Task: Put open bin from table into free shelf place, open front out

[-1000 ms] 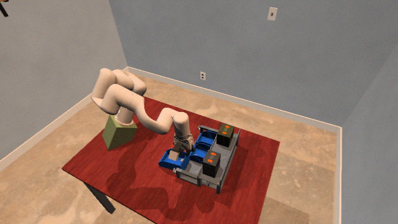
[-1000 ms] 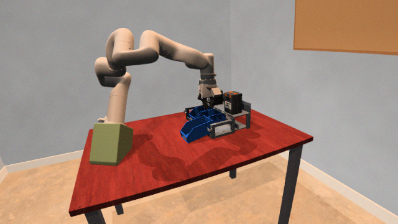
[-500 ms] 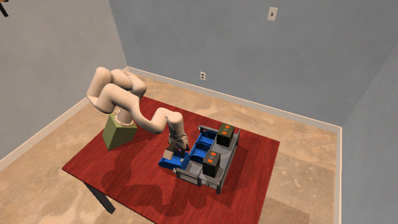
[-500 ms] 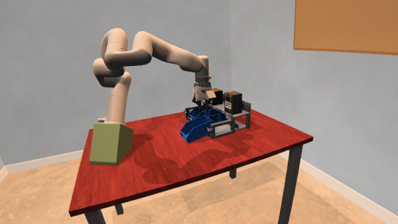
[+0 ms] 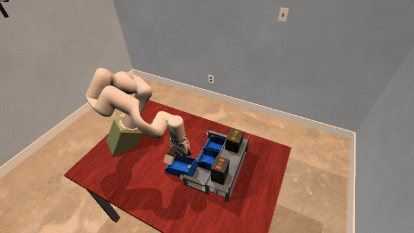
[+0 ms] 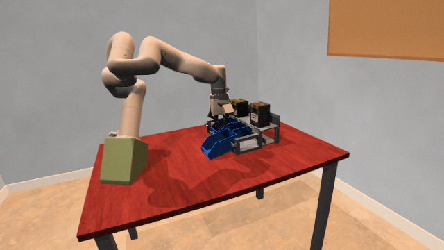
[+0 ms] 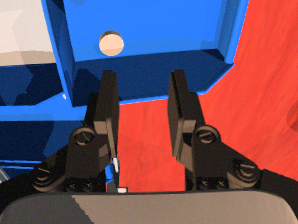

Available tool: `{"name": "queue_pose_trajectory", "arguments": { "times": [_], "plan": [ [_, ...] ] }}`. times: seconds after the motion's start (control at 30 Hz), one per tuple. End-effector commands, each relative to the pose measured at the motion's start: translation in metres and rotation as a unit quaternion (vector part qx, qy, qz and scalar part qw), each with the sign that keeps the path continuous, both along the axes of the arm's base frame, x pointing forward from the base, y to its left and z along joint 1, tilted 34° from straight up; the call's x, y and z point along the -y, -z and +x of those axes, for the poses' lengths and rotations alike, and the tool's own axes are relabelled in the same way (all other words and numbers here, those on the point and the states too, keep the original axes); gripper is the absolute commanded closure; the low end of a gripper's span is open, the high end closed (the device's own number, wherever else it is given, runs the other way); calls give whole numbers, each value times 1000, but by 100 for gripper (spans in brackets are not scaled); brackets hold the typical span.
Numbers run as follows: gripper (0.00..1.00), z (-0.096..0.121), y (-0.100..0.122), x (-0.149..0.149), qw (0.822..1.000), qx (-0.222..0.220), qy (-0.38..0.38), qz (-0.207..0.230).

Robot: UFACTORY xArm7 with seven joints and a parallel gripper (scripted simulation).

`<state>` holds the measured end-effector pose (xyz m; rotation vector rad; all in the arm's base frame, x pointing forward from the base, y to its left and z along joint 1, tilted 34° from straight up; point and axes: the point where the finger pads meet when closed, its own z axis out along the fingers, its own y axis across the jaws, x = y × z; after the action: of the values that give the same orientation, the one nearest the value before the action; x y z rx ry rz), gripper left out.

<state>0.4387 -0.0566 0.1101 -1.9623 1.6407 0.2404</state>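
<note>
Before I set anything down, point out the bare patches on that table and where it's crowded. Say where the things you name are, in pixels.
Bare: red tabletop (image 5: 155, 194) (image 6: 180, 173) between the green pedestal (image 5: 124, 142) (image 6: 116, 161) and the open bin (image 5: 181, 166) (image 6: 218, 146), and the strip beyond the shelf (image 5: 228, 195) (image 6: 277, 136), towards the table's far end. Crowded: around the bin, with the tool (image 5: 182, 158) (image 6: 220, 126) (image 7: 143, 89) above and the shelf alongside.

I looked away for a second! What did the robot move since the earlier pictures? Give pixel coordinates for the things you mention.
The arm swung its gripper (image 5: 182, 158) (image 6: 220, 126) (image 7: 143, 89) away from the shelf's blue bins and down to the side of the open bin (image 5: 181, 166) (image 6: 218, 145) (image 7: 150, 30) on the table. Nothing was grabbed or let go. The bins and both dark boxes stayed put.
</note>
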Motion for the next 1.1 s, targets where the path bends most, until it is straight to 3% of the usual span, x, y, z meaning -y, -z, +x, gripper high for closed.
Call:
{"name": "queue_pose_trajectory", "arguments": {
  "times": [0.0,0.3,0.47,0.87,1.07],
  "plan": [
    [67,-23,12,1,1000,3,3,-1],
    [67,-23,12,1,1000,3,3,-1],
    [67,-69,40,-1,1000,2,3,-1],
    [67,-69,40,-1,1000,2,3,-1],
    [67,-101,58,-2,1000,2,3,-1]
  ]
}}
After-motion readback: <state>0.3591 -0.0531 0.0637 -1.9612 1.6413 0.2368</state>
